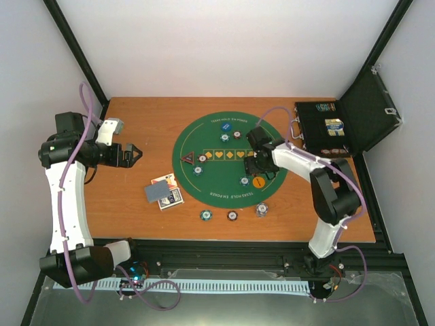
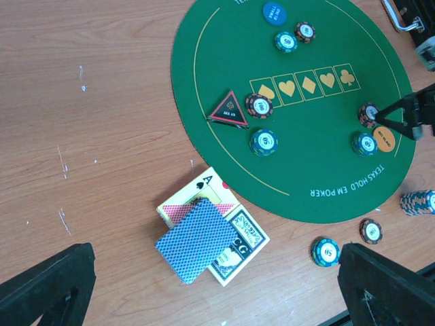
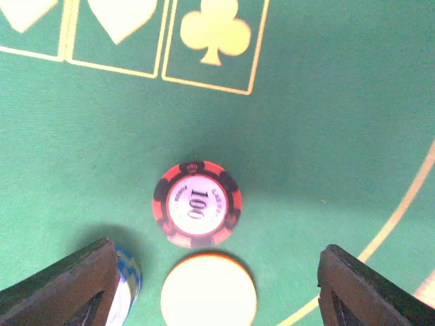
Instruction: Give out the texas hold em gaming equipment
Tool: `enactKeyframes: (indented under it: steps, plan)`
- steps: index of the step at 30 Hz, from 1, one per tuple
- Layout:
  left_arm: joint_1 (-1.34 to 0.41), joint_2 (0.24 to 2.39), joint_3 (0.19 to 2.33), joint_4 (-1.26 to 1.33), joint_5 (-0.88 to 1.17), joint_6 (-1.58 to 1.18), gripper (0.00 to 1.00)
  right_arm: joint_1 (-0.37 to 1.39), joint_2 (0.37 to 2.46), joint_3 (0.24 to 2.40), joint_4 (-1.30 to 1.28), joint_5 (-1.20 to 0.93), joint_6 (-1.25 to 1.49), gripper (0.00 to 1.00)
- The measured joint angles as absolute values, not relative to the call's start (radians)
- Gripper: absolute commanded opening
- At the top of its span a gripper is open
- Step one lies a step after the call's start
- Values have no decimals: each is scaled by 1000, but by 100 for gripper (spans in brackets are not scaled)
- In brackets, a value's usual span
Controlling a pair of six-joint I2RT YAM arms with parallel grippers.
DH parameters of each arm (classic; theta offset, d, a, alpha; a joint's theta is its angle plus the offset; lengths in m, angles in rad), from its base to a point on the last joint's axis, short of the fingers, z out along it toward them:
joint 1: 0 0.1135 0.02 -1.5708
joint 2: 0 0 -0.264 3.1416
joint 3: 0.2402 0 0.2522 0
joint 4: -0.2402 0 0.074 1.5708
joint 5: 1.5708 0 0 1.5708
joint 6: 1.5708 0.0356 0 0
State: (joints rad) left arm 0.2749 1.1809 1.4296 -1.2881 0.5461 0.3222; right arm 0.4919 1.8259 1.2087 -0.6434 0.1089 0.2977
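Your right gripper [image 3: 217,248] is spread wide over the green felt mat [image 3: 326,102], pinching nothing. The red chip [image 3: 198,204] lies flat between its fingers, touching neither, just below the club box. The orange disc [image 3: 209,288] sits right beside that chip; touching or not, can't tell. A blue-edged chip [image 3: 126,284] is partly tucked under the finger on the left of the wrist view.

Risk: if you go lower or close from here, that finger likely clips the blue-edged chip, or the red chip gets shoved onto the disc. A low sideways move would drag all three.

Your left gripper [image 1: 132,155] is spread too and empty, over the wooden table [image 2: 102,136] left of the mat. The cards [image 2: 197,241] are heaped by the mat edge, and that loose heap will probably fan or slip under a top pinch. The triangle marker [image 2: 229,109] is on the felt.
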Motion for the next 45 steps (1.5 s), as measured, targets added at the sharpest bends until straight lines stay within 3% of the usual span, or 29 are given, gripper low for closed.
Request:
enactKeyframes:
  steps: [6,11,21,37,45]
  plan:
    - [275,1181,1430,-1288,546,322,100,519,1604,1191,-712,136,335,84]
    - [275,1181,1430,-1288,554,322,100,659,1424,1074,-762,160,410,85]
    - [275,1178,1430,-1297,565,323,100,821,1351,849,-843,169,572,87]
    - [275,1174,1450,-1310,565,323,100,833,1345,788,-810,173,616,63]
    - [275,1174,1451,-1310,565,323,100,834,1357,781,-791,173,617,57]
